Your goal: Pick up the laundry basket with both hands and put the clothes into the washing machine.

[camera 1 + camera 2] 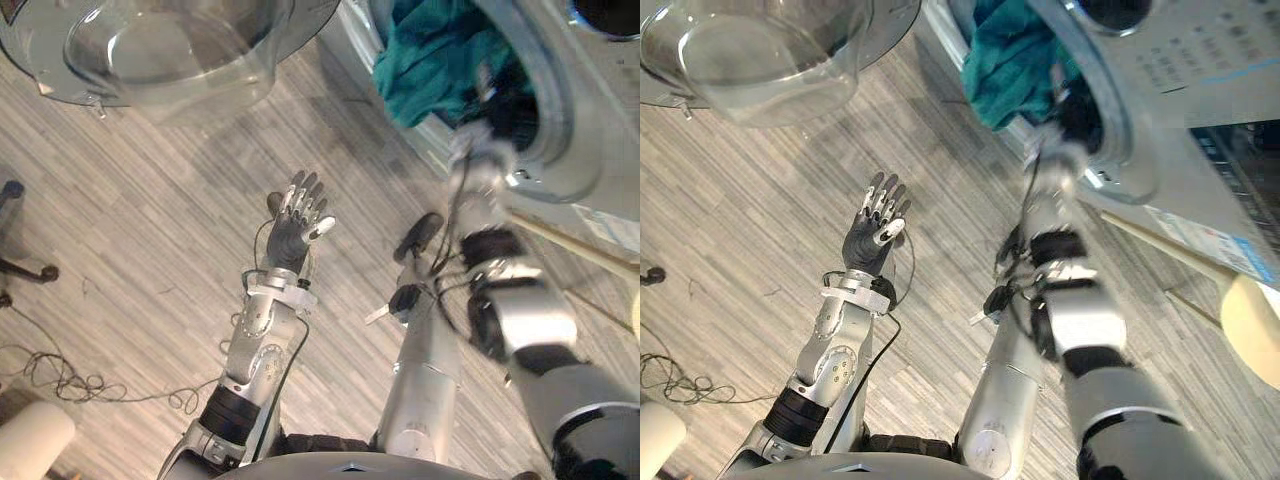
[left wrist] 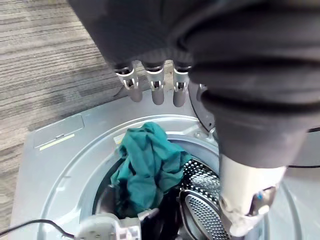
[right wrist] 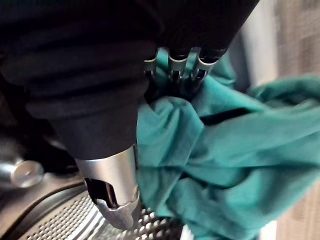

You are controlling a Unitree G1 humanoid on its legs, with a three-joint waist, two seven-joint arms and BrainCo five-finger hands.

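Right hand in teal cloth at drum mouth, fingers buried, grip I cannot tell; likely stuffing. Left hand splayed, aside.

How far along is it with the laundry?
Done: the washer door is open and a teal garment lies in the drum mouth. In hand: the right hand is against that garment there; the left hand is open above the floor. Left, seemingly: pushing the garment fully in.

Teal cloth, slvr washer, gry-streaked floor
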